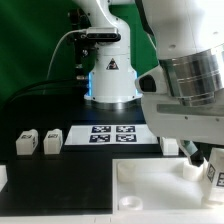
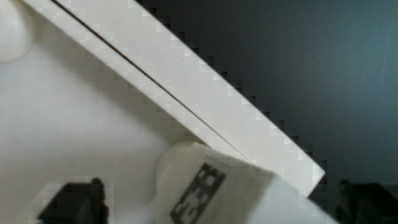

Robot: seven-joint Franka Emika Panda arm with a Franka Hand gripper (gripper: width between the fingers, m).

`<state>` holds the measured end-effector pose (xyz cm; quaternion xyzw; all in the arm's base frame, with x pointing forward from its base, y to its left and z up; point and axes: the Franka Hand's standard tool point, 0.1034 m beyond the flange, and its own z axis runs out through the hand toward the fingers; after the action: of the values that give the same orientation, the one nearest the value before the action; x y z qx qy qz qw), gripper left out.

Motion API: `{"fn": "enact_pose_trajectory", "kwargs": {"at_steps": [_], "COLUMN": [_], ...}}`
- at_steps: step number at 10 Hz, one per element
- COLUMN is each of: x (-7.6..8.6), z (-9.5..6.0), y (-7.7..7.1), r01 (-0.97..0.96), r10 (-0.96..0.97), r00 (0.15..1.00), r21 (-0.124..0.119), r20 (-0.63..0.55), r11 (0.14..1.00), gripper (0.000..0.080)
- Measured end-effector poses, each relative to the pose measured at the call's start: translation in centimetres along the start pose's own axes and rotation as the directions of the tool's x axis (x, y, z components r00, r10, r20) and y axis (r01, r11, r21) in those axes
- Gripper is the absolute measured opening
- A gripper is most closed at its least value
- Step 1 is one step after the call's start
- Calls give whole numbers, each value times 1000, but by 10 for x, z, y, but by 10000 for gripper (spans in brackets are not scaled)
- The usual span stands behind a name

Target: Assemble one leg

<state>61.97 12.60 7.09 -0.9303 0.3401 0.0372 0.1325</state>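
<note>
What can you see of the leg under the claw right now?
The leg is a small white plastic-looking block with rounded corners and a black-and-white square marker tag on the face toward the wrist camera. It sits at the long edge of the large white square piece, between the open claw's two dark fingertips, which stand clear of it. Whether it rests on that piece is unclear.

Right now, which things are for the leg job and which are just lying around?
For the job:
- leg, between the open fingers
- end effector
- large white piece

Just lying about:
- spare legs, at the exterior view's left
- marker board
</note>
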Motion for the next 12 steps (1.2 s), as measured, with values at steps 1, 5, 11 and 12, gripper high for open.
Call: {"fn": "enact_pose_trajectory", "kwargs": {"at_steps": [1,5,11,12], "x": [0,4,2,2], "z": [0,-3,1,1], "y": [0,2,4,4], "r01": [92,565,168,95], "r10": [-92,-568,-172,-98], "r00": [996,823,984,994], "r21": [-1,-96,-79,-70], "r20": [0,-10,-42,-44], "r11": [996,820,983,993], "gripper": [649,649,298,298]}}
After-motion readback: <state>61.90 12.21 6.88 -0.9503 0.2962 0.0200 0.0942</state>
